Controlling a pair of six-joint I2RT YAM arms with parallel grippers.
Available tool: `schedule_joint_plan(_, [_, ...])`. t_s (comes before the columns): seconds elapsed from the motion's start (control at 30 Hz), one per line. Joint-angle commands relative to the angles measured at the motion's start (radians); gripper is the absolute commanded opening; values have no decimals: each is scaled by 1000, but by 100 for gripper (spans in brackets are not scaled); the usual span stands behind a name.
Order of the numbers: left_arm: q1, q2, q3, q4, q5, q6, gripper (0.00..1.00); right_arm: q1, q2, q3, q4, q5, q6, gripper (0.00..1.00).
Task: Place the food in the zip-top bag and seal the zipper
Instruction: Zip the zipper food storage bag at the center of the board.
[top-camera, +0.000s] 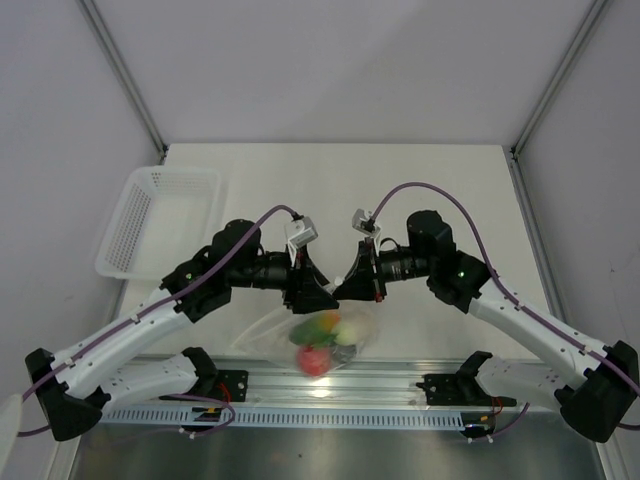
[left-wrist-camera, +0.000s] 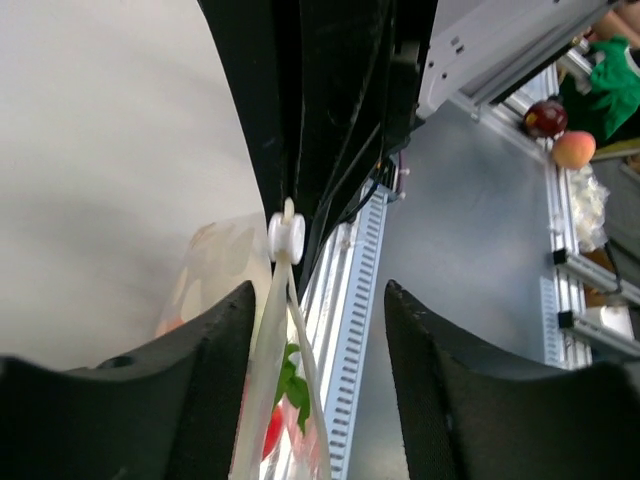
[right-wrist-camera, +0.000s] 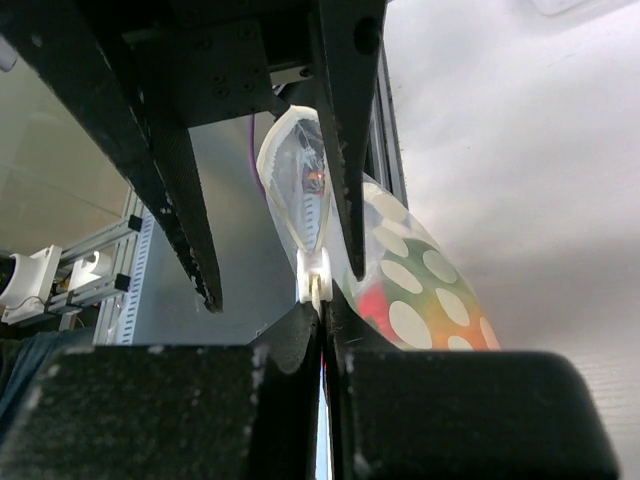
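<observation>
Clear zip-top bag (top-camera: 335, 335) held at table (top-camera: 420, 190) near edge, food (top-camera: 322, 328) inside. Rim beside white slider (right-wrist-camera: 314, 275) pinched tight by right gripper (right-wrist-camera: 325, 312); left gripper (left-wrist-camera: 320, 295) gapes wide astride zipper (left-wrist-camera: 270, 340), gripping nothing. Best: close left on slider, draw straight, right holding taut

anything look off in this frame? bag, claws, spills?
Nothing spilled or damaged. One oddity: the clear crinkly zip-top bag, toy food inside, appears to dangle near the table's front edge, pinched only by the right claw beside the white zipper slider; the left claw stands open astride its top edge.
</observation>
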Motion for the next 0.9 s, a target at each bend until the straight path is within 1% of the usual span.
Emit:
schedule_joint_plan(0.0, [6,-34,-10,98,-27,-26,53,26,-25,-1,40,31,4,0])
schedule_joint_plan(0.03, [6,-35,-10,106,-30,-32,50,31,-26,-3,41,42,4,0])
schedule_joint_plan(0.2, [6,-12,7,111,-4,-29,49,46,-29,-3,54,41,12,0])
schedule_joint_plan(0.37, [8,-20,5,114,1,-32,44,49,-36,-1,37,39,-5,0])
schedule_joint_plan(0.57, [12,-23,5,112,12,-35,33,52,-39,-9,34,33,-14,0])
schedule_joint_plan(0.7, [18,-25,4,112,16,-43,19,55,-43,-15,35,28,-17,0])
schedule_joint_plan(0.87, [28,-16,-1,123,28,-58,12,61,-43,-13,31,21,-25,0])
